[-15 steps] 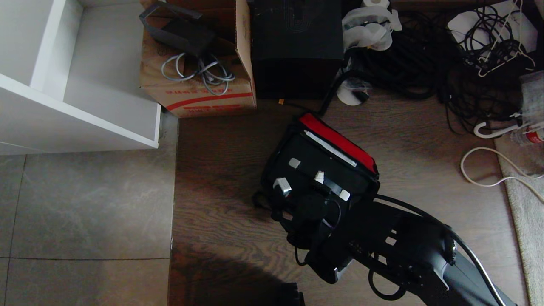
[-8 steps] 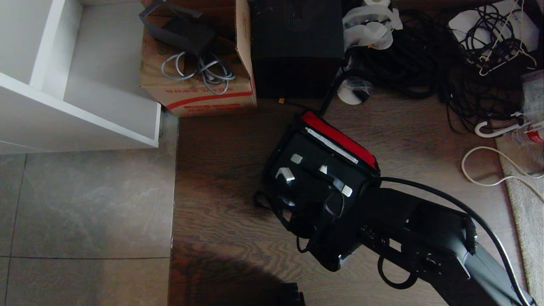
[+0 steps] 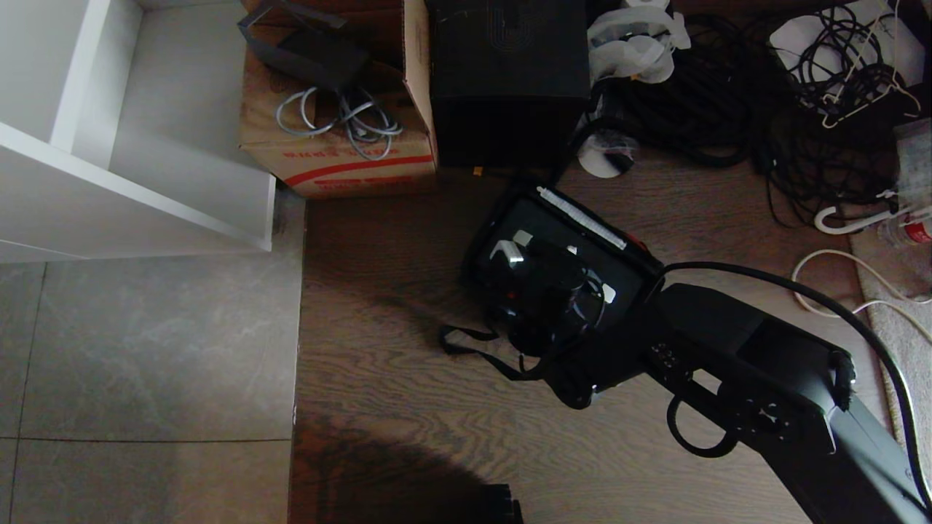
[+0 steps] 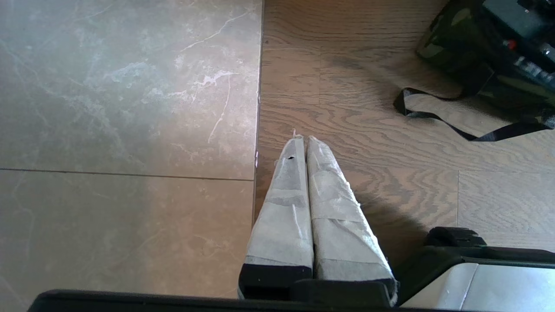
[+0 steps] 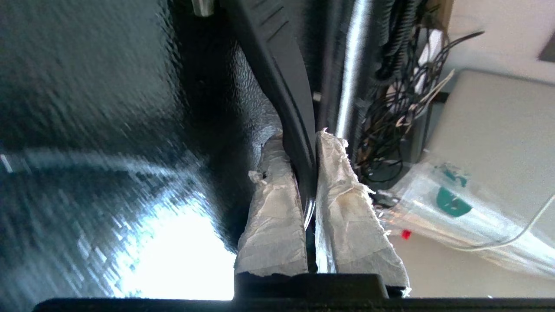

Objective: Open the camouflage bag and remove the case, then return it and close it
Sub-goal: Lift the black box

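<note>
My right gripper (image 3: 542, 291) is shut on the black handle (image 5: 286, 86) of the case (image 3: 561, 222), a rigid black box with pale edge trim, tilted and held over the camouflage bag. In the right wrist view the handle bar runs between the taped fingers (image 5: 342, 195), with the case's textured black face (image 5: 86, 86) beside them. The case hides most of the bag; its camouflage side (image 4: 451, 39) shows in the left wrist view, and its black strap (image 3: 473, 338) trails on the wood floor. My left gripper (image 4: 302, 138) is shut and parked above the floor.
A cardboard box with a red stripe (image 3: 342, 160) and a taller plain black box (image 3: 510, 73) stand just behind the bag. A white shelf unit (image 3: 145, 196) is at the back left. Tangled cables (image 3: 728, 94), a white cord (image 3: 823, 291) and a rug edge (image 3: 903, 349) lie to the right.
The right gripper has carried the case by its handle toward the boxes at the back. The bag's red lining is now almost covered, and the strap on the floor has come into view.
</note>
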`<state>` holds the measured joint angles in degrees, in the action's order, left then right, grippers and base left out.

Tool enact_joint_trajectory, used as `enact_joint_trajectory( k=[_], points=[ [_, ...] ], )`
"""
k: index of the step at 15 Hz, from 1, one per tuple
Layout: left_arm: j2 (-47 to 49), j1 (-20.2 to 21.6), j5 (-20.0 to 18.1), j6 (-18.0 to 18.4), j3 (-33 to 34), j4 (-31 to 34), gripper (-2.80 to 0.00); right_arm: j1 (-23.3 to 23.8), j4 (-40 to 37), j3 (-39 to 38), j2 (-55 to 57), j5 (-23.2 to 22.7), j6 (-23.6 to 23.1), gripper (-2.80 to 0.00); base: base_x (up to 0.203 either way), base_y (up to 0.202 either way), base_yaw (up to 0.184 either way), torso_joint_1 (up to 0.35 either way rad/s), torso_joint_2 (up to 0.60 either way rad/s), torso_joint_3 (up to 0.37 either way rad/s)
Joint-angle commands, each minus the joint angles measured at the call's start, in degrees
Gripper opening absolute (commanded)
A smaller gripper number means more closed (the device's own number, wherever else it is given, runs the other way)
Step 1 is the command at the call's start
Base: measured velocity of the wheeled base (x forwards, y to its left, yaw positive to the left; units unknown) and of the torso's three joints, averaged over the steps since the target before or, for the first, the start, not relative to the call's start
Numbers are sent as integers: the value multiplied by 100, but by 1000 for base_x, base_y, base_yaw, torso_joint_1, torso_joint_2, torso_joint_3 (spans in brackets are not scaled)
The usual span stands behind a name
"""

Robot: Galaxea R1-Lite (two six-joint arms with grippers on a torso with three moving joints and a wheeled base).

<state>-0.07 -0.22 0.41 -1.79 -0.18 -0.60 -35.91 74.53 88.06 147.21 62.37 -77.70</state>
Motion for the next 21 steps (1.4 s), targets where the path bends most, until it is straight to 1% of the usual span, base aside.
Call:
enact_joint_trajectory(
  k=[1, 3, 4, 6, 8, 11, 13, 14, 15, 16, 17, 21],
  points=[
    [-1, 4, 3, -5, 1, -2, -280, 5, -11, 17, -190, 55, -4, -280, 0, 0, 0, 0, 0, 0],
    [-1, 4, 3, -5, 1, -2, -280, 33, -68, 175, -251, 48, 16, -280, 0, 0, 0, 0, 0, 0],
    [-1, 4, 3, -5, 1, -2, -280, 87, -95, 383, -301, 56, -13, -280, 0, 0, 0, 0, 0, 0],
    [-1, 7, 3, -5, 1, -2, -280, 169, -351, 414, -324, 65, 108, -280, 0, 0, 0, 0, 0, 0],
    [-1, 4, 3, -5, 1, -2, -280, 181, -342, 474, -325, 68, 105, -280, 0, 0, 0, 0, 0, 0],
    [-1, 4, 3, -5, 1, -2, -280, 168, -369, 278, -340, 74, 206, -280, 0, 0, 0, 0, 0, 0],
    [-1, 4, 3, -5, -8, -2, -280, 143, -356, -228, -331, 64, 268, -280, 0, 0, 0, 0, 0, 0],
    [-1, 4, 3, -5, 1, -2, -280, 94, -350, -525, -324, 60, 379, -280, 0, 0, 0, 0, 0, 0],
    [-1, 4, 3, -5, 1, -2, -280, 32, -359, -683, -288, 53, 646, -280, 0, 0, 0, 0, 0, 0],
    [-1, 4, 3, -5, 1, -2, -280, -1, -369, -823, -245, 26, 751, -280, 0, 0, 0, 0, 0, 0],
    [-1, 4, 3, -5, 1, -2, -280, -13, -411, -894, -220, -38, 771, 0, 0, 0, 0, 0, 0, 0],
    [-1, 4, 3, -5, -1, -2, -280, -145, -553, -861, -8, -50, 1037, 0, 0, 0, 0, 0, 0, 0]
  ],
)
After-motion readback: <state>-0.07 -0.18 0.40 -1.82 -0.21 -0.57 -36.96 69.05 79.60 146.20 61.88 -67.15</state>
